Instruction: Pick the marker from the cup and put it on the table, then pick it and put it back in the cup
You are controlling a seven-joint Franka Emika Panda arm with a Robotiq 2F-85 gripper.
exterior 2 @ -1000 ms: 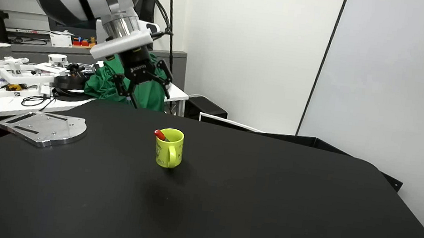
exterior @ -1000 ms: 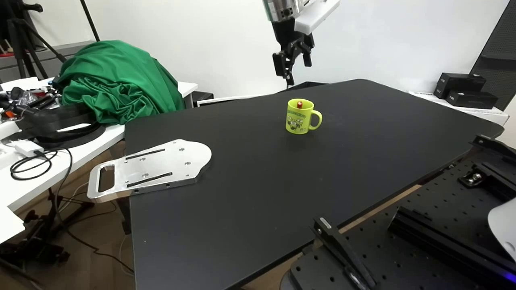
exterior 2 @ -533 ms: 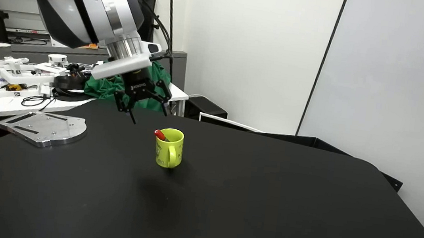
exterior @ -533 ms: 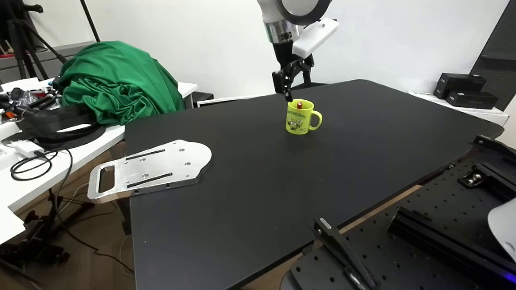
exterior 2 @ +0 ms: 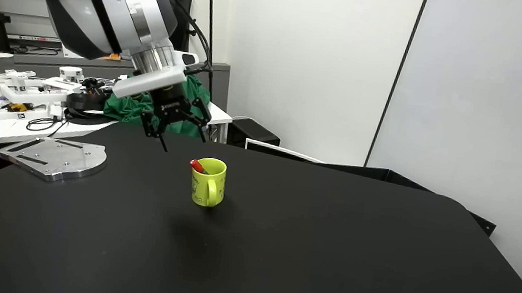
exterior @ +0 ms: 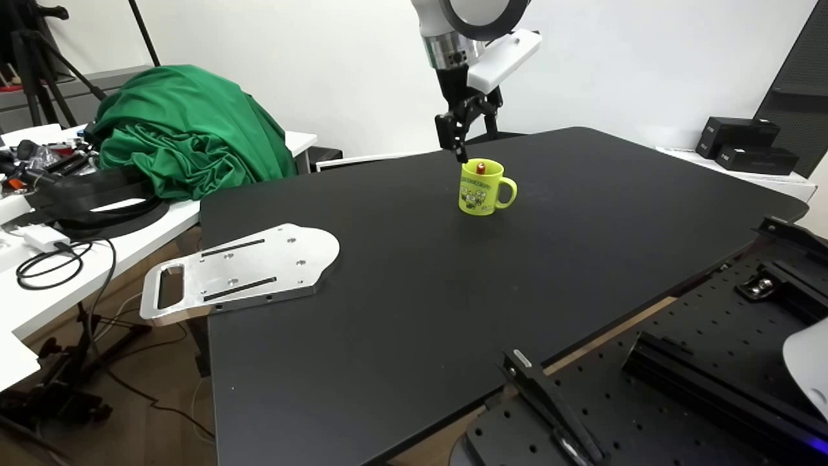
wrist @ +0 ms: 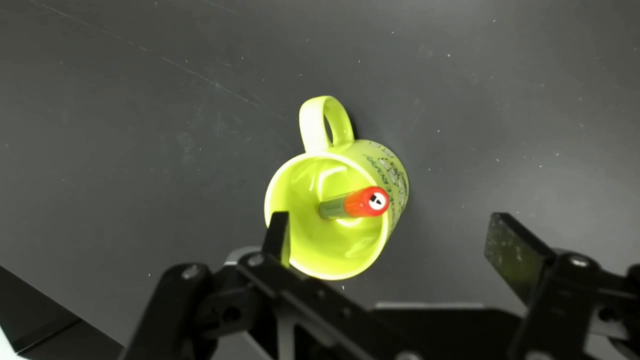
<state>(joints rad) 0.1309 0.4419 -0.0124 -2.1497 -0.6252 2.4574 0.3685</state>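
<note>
The yellow-green cup stands upright on the black table, and it shows in an exterior view too. The marker leans in the cup, its red end sticking out over the rim; its lower tip is hard to make out. In the wrist view the cup lies just beyond the fingertips, its handle pointing away. My gripper is open and empty, above the table. The left finger overlaps the cup's rim in that view; the right finger is over bare tabletop. The gripper also shows in both exterior views.
A silver metal plate lies at the table's edge, partly overhanging in an exterior view. Beside it a white table holds a green cloth and clutter. A pale wall rises behind the black table.
My open gripper has come down toward the cup between one second and half a second ago. Since then it has hardly moved. The cup and marker have stayed in place.
</note>
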